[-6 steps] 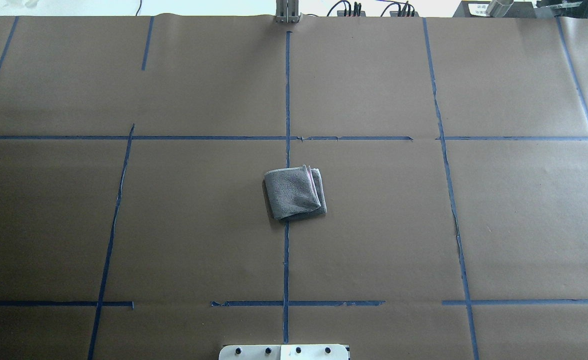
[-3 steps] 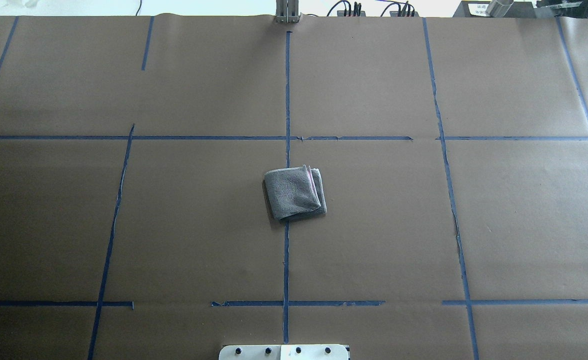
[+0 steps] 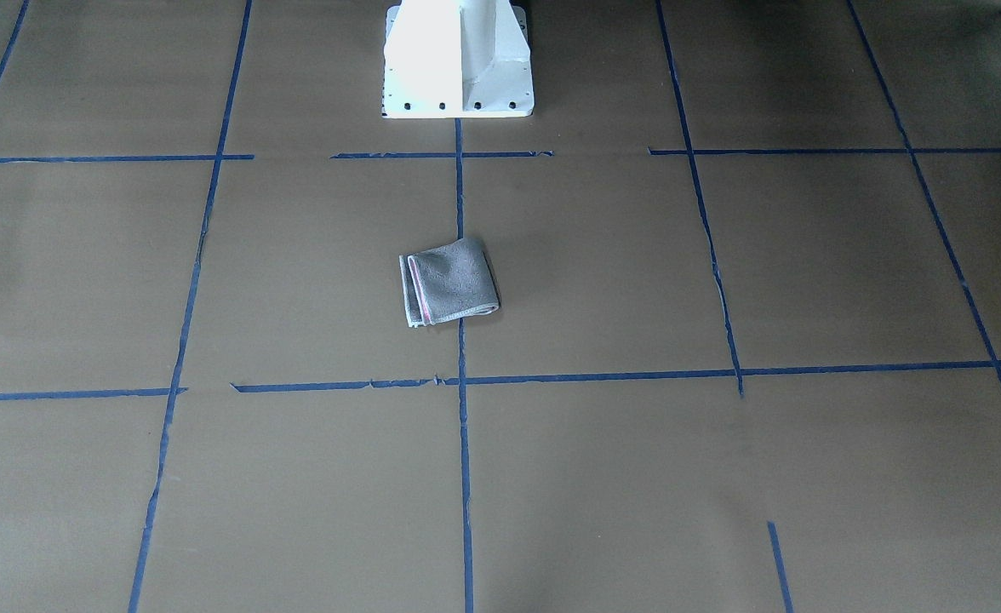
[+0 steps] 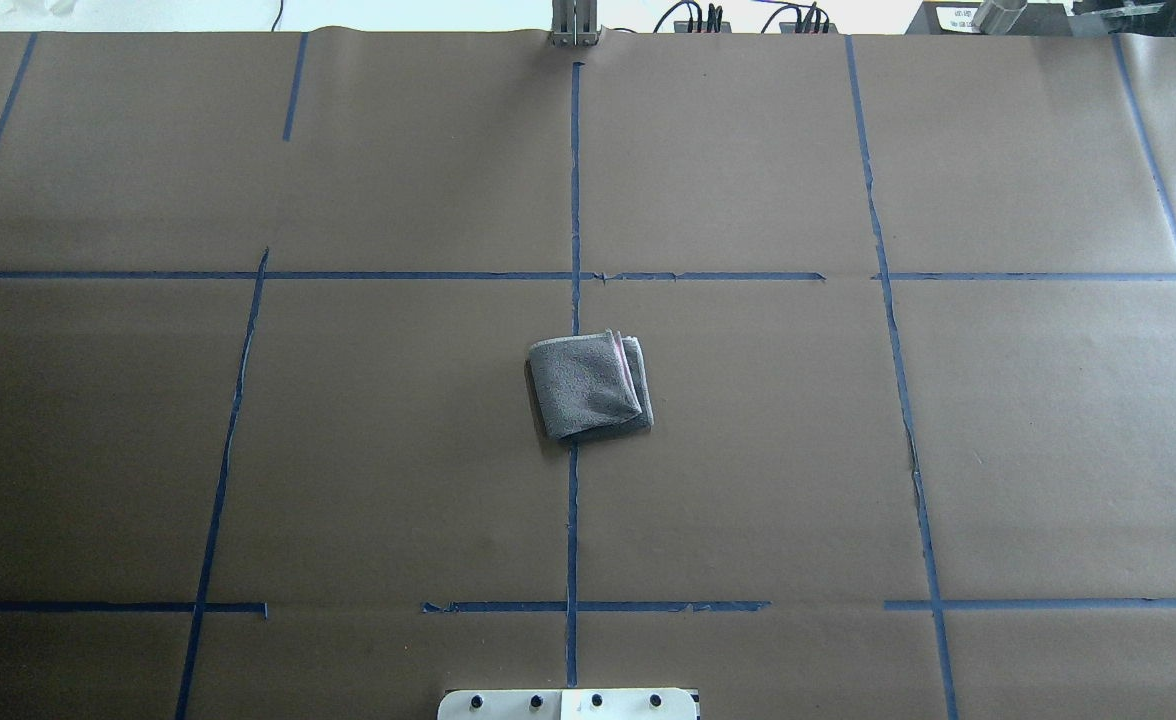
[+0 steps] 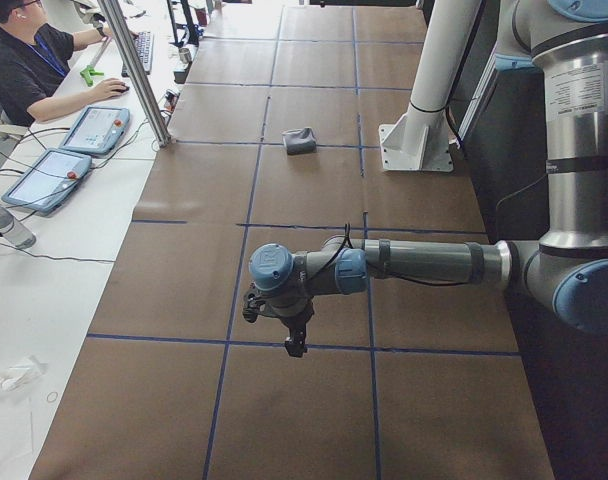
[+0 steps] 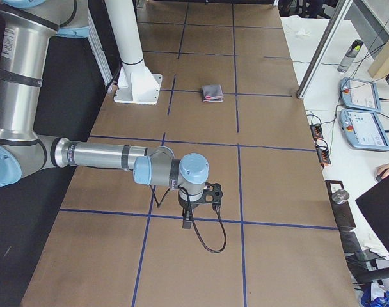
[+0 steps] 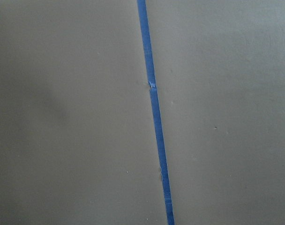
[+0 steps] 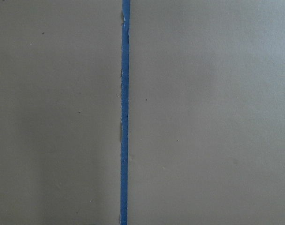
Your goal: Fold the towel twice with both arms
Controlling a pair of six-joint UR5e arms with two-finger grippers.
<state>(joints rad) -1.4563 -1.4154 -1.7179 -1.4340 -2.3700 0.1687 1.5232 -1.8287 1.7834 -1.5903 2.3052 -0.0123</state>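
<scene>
The towel [image 4: 588, 385] lies folded into a small square at the table's middle, grey face up, with a thin pink edge showing along one side. It also shows in the front-facing view [image 3: 449, 281] and both side views [image 5: 300, 140] [image 6: 212, 94]. Both arms are drawn far back from it. The left arm [image 5: 414, 262] holds its gripper [image 5: 295, 347] pointing down over the table's left end. The right arm [image 6: 98, 155] holds its gripper [image 6: 186, 225] down over the right end. I cannot tell whether either is open or shut. The wrist views show only paper and tape.
Brown paper with blue tape lines [image 4: 573, 200] covers the table. The white pedestal base [image 3: 458, 60] stands at the robot's edge. An operator [image 5: 24, 70], tablets [image 5: 94, 128] and a metal post [image 5: 134, 70] are on the far side.
</scene>
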